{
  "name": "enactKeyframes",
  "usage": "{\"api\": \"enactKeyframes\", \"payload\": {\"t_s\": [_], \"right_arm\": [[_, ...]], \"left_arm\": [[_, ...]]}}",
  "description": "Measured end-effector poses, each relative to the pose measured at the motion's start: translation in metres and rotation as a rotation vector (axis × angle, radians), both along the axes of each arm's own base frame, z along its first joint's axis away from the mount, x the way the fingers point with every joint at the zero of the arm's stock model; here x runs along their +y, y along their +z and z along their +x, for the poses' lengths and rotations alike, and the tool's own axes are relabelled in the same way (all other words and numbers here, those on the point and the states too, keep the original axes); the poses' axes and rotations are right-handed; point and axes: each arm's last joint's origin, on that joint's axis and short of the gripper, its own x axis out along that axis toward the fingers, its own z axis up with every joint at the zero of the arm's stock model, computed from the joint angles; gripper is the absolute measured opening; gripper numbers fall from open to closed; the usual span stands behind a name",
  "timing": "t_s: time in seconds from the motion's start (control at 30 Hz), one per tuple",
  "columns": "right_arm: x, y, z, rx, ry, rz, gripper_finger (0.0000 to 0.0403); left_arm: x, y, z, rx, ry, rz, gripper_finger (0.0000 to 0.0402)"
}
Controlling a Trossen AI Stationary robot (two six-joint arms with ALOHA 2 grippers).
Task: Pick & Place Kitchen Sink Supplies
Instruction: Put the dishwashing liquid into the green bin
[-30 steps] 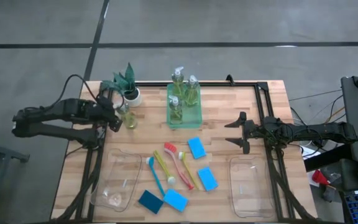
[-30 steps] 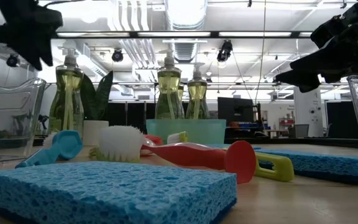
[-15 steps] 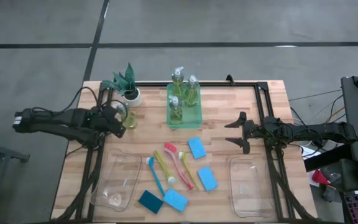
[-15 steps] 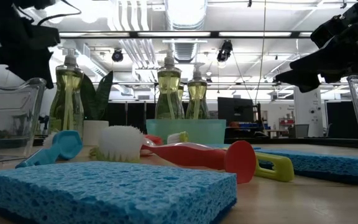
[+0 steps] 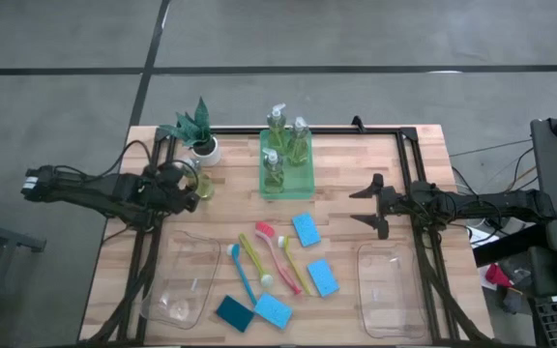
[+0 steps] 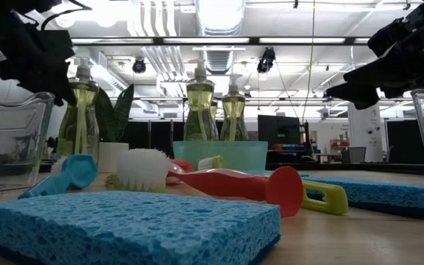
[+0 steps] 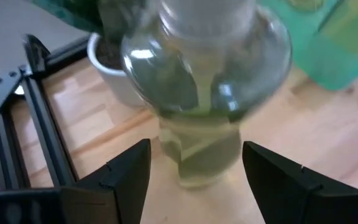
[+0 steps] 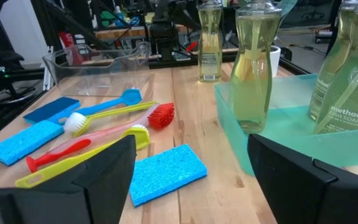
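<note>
A lone clear pump bottle [image 5: 202, 184] of yellow-green soap stands on its base on the table beside the potted plant [image 5: 197, 132]. My left gripper [image 5: 182, 186] is open and raised, at the bottle's left. In the left wrist view its fingers flank the bottle [image 7: 201, 118] and stop just short of it. Three more soap bottles [image 5: 286, 145] stand in the green tray [image 5: 286, 193]. Blue and teal sponges [image 5: 305, 229] and blue, yellow and red brushes [image 5: 259, 259] lie mid-table. My right gripper [image 5: 375, 206] waits open above the table's right part.
A clear bin [image 5: 182, 280] lies at the near left and another [image 5: 390, 285] at the near right. The white plant pot [image 7: 114, 68] stands close behind the lone bottle. Bare wood shows between the tray and my right gripper.
My left gripper has come down from well above the lone bottle's pump to the level of its upper part, beside it. The bottle has stayed where it was, and my right arm has kept still.
</note>
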Motion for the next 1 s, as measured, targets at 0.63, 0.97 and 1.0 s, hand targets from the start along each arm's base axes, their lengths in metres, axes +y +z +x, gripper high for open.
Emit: {"api": "enactKeyframes", "payload": {"t_s": [0.63,0.97,1.0], "right_arm": [[0.000,0.000,0.000,0.000,0.000,0.000,0.0293],[0.000,0.000,0.000,-0.001,0.000,0.000,0.0305],[0.000,0.000,0.000,0.000,0.000,0.002,0.0306]], "left_arm": [[-0.001,-0.021,0.010,-0.029,0.086,-0.007,0.0248],[0.001,-0.029,0.013,-0.050,0.106,0.107,0.0296],[0.002,-0.028,0.014,-0.055,0.105,0.114,0.0299]]}}
